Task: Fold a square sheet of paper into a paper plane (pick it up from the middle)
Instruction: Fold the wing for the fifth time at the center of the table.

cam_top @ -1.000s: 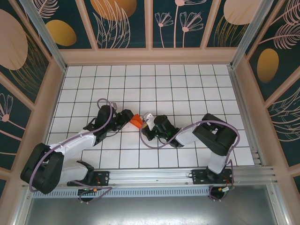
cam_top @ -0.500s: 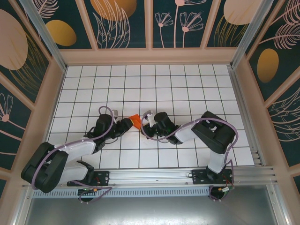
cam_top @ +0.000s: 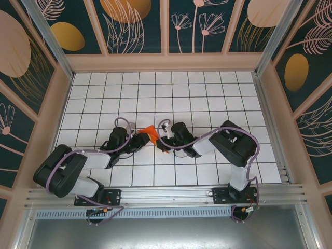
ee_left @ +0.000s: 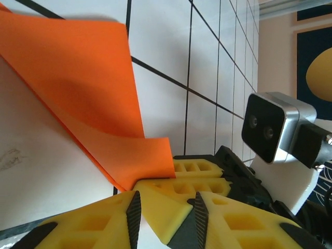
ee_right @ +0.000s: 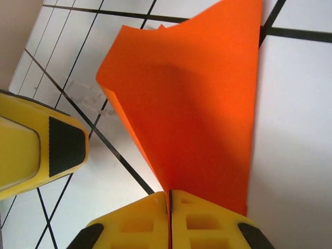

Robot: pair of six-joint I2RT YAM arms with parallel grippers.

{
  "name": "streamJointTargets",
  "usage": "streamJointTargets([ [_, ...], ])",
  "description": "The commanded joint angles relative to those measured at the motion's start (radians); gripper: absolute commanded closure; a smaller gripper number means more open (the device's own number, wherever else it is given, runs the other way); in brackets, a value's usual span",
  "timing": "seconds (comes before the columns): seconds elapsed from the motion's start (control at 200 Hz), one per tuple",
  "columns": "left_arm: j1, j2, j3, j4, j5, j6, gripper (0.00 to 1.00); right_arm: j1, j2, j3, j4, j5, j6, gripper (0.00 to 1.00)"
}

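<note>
Top: left gripper (cam_top: 141, 141) and right gripper (cam_top: 162, 141) nose to nose mid-surface (cam_top: 207, 93), with the folded orange paper plane (cam_top: 150, 132) between them.

Left wrist: left gripper (ee_left: 167, 199) jaws apart, no paper clamped. Paper plane (ee_left: 78, 78) tapers down to right gripper (ee_left: 199, 176), just ahead.

Right wrist: right gripper (ee_right: 168, 199) jaws together, clamped on the narrow end of the paper plane (ee_right: 197, 104). Wide end fans out over the surface (ee_right: 295, 129). One left finger (ee_right: 57, 145) sits beside the paper, not touching.
</note>
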Motion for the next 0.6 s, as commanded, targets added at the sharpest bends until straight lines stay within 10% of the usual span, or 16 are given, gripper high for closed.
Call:
streamJointTargets([
  [0.0, -0.006, 0.029, 0.024, 0.081, 0.019, -0.013, 0.65, -0.012, 0.012, 0.006, 0.006, -0.060, 0.050, 0.91],
  [0.595, -0.007, 0.218, 0.101, 0.140, 0.053, -0.010, 0.68, -0.042, -0.016, -0.022, -0.010, -0.144, 0.020, 0.81],
])
